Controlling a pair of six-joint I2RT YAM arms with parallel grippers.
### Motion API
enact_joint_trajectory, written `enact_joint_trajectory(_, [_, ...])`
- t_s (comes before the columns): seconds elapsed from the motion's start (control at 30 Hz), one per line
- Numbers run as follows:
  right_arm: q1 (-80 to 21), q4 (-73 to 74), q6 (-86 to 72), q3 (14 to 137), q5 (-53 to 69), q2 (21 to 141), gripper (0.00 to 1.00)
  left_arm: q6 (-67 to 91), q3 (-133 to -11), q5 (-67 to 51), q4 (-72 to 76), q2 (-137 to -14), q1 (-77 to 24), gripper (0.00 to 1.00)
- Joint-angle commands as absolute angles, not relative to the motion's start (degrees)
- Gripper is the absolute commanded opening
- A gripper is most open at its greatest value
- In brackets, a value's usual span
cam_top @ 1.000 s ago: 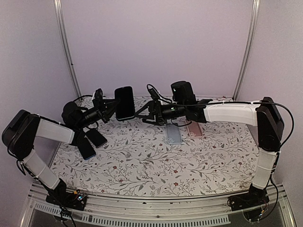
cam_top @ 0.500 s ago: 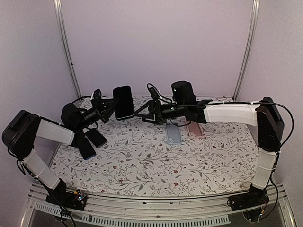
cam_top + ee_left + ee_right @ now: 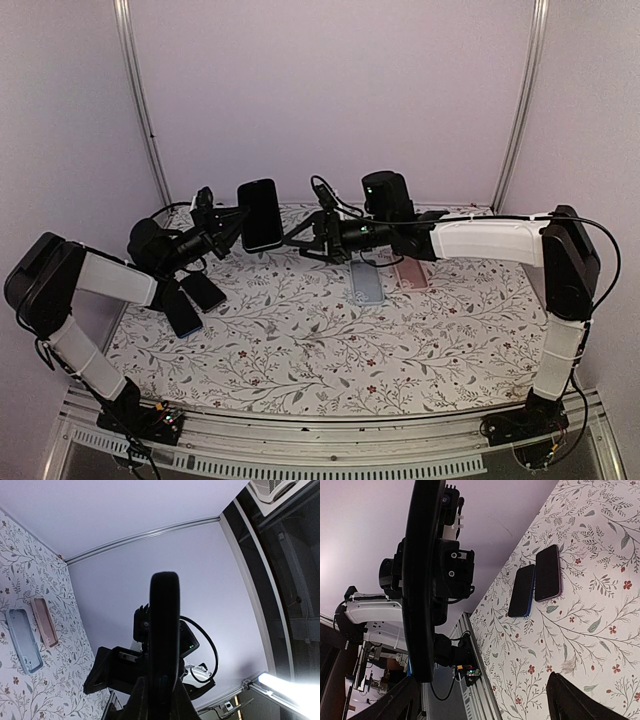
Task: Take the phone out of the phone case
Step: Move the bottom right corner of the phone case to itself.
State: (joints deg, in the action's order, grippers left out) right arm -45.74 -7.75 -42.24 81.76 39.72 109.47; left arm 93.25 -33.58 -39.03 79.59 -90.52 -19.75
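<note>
From above, the left gripper [image 3: 232, 222] is closed on the left edge of the phone [image 3: 259, 215] and holds it upright over the far side of the table [image 3: 300, 340]. Since a second ago the phone has moved slightly left, and the right gripper [image 3: 300, 238] has stayed still, wide open and empty.

The left wrist view shows the phone edge-on, pinched between the fingers [image 3: 141, 700].

In the right wrist view it stands ahead of the spread fingers [image 3: 390, 702], untouched. I think the case is not pulled yet.

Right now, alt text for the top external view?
The shut left pincer holds a black rectangular phone upright above the floral-print table; the open right pincer faces it. A blue plastic case and a pink one lie on the table.
</note>
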Motion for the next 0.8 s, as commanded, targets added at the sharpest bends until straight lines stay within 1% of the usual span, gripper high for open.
enact_joint_trajectory(0.0, [-45.0, 2.2, -41.6, 79.3, 34.5, 113.2, 0.89, 97.6, -37.0, -37.7, 93.5, -86.8, -20.6, 0.00])
enact_joint_trajectory(0.43, [-45.1, 2.4, -41.2, 79.5, 33.5, 114.0, 0.89, 96.1, -38.6, -37.4, 91.3, -86.9, -23.4, 0.00])
enact_joint_trajectory(0.53, [-45.0, 0.6, -41.7, 79.5, 34.5, 113.5, 0.89, 95.8, -38.4, -37.4, 91.0, -87.2, -23.8, 0.00])
enact_joint_trajectory(0.63, [-45.0, -4.5, -42.7, 79.0, 36.7, 112.8, 0.89, 95.5, -37.7, -37.4, 90.9, -87.4, -23.8, 0.00])
enact_joint_trajectory(0.77, [-45.0, -6.5, -43.9, 80.1, 38.8, 112.4, 0.89, 95.4, -37.5, -37.6, 91.3, -87.8, -24.0, 0.00])
